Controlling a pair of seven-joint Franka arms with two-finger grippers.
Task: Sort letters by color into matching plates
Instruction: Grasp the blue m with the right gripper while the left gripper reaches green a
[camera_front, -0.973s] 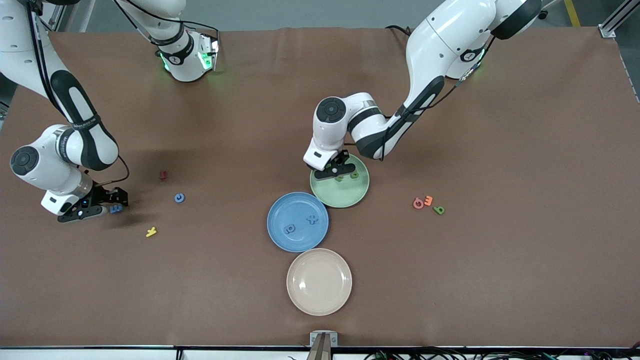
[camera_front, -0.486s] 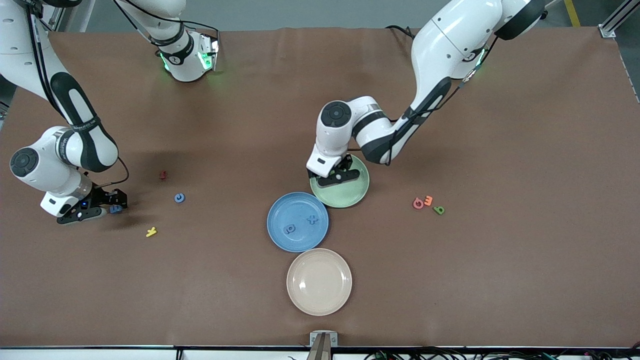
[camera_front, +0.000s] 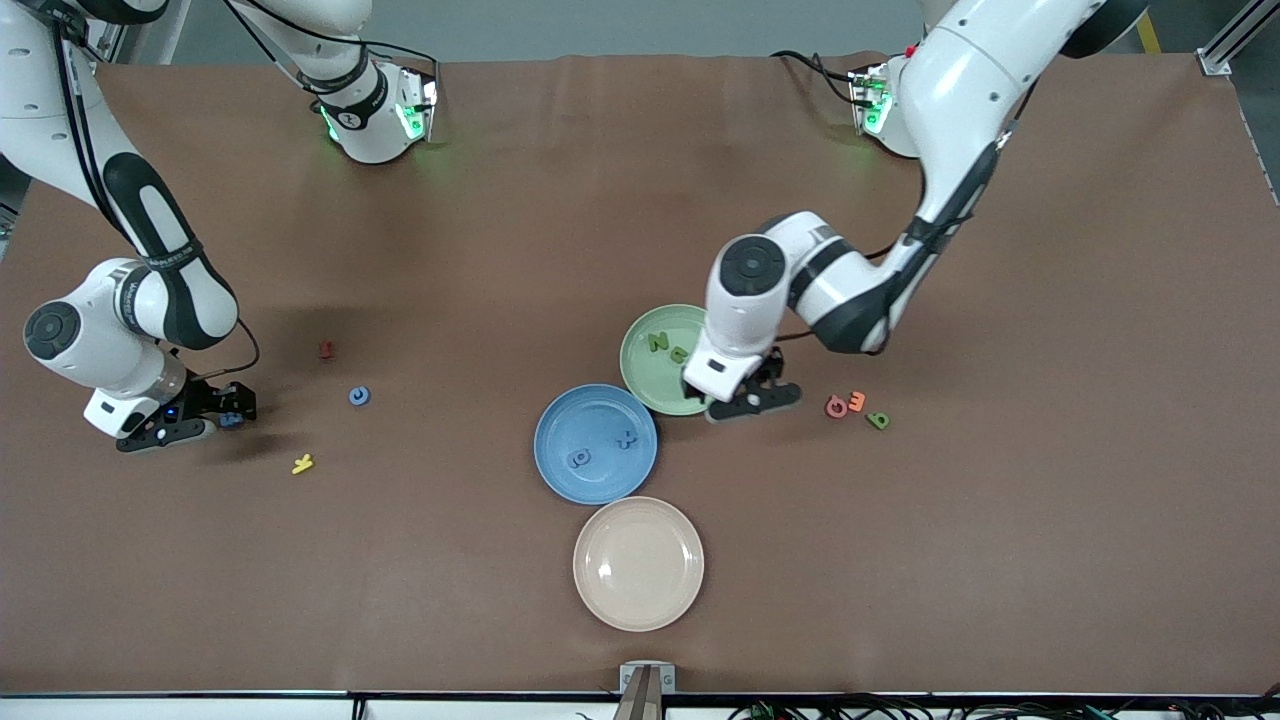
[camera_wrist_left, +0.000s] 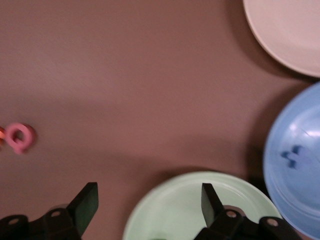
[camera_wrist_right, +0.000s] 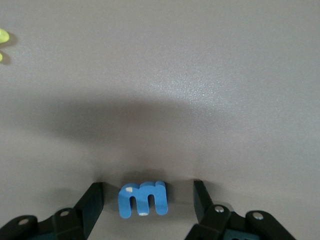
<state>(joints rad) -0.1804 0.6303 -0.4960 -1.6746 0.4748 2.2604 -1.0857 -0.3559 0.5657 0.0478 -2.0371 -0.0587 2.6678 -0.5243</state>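
My left gripper (camera_front: 748, 398) hangs open and empty over the rim of the pale green plate (camera_front: 648, 385), on the side toward the left arm's end. Three green letters (camera_front: 658, 342) (camera_front: 679, 353) lie in that plate. The blue plate (camera_front: 580, 420) holds two blue pieces (camera_front: 625, 437) (camera_front: 579, 459). In the left wrist view the left gripper (camera_wrist_left: 149, 204) straddles the green plate's (camera_wrist_left: 175, 215) edge. My right gripper (camera_wrist_right: 147, 200) is open and low at the table, with a blue letter "m" (camera_wrist_right: 142, 198) (camera_front: 232, 420) between its fingers, untouched. Another blue letter (camera_front: 359, 396) and a green letter (camera_front: 878, 420) lie loose.
A cream plate (camera_front: 638, 563) sits nearer the front camera than the blue plate. Red (camera_front: 325, 350) and yellow (camera_front: 302, 463) pieces lie near the right gripper. Pink (camera_front: 836, 407) and orange (camera_front: 856, 401) pieces lie beside the loose green letter.
The left gripper opened over the green plate and swung toward the left arm's end, uncovering the green letters. The right gripper stayed around the blue "m", settling slightly.
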